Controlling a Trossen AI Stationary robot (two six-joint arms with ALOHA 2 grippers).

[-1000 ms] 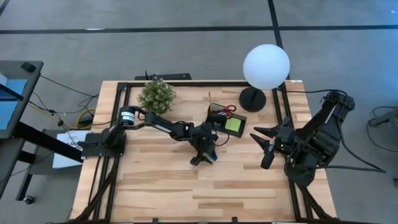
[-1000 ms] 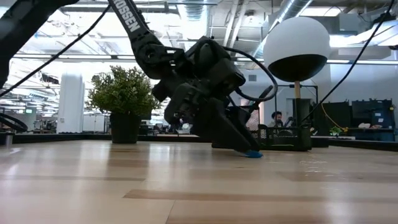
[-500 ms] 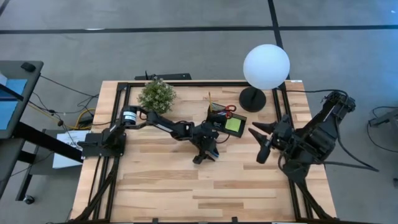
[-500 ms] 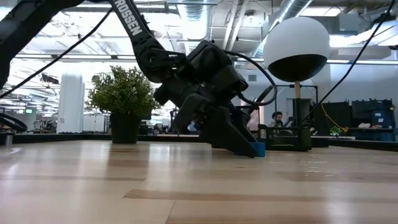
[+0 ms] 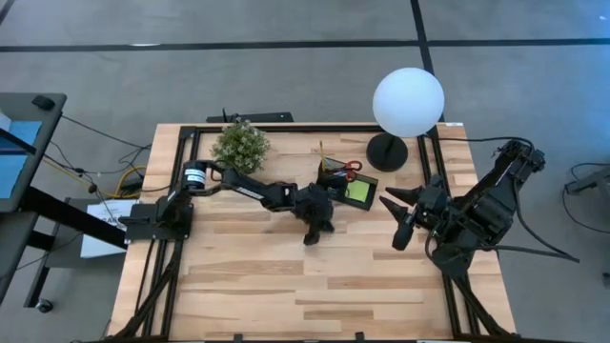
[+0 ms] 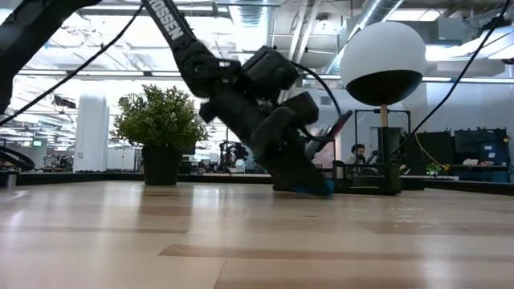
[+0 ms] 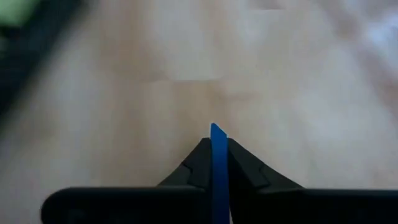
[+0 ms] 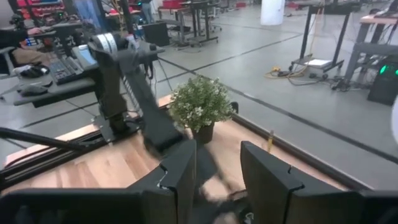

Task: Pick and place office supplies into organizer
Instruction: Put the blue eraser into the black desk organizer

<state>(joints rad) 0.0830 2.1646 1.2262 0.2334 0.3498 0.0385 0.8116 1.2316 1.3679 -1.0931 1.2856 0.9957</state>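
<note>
My left gripper (image 5: 313,234) is at the middle of the table, just near of the organizer (image 5: 335,179), and is shut on a blue eraser (image 7: 217,163). In the low view the eraser (image 6: 323,190) shows as a blue bit at the fingertips, close above the wood. The black organizer holds a lime-green sticky-note pad (image 5: 359,191) and red-handled scissors (image 5: 352,168). My right gripper (image 5: 397,223) waits open at the table's right side with nothing between its fingers (image 8: 181,175). My left gripper pinches the blue eraser between its two fingers (image 7: 194,163), with the eraser's edge (image 7: 217,132) sticking out just past the fingertips. The fingers slant down toward the table. Whether the eraser's low end touches the wood, I cannot tell.
A round black lamp base (image 5: 387,151) with a white globe (image 5: 408,102) stands at the far right, just behind the organizer. A green potted plant (image 5: 240,145) stands at the far left. Bare wood lies along the table's near half (image 5: 286,295).
My left gripper has shut on the blue eraser, which lay flat on the table and now stands on edge between the fingers. The gripper has turned and drawn slightly toward the far edge, nearer the organizer.
</note>
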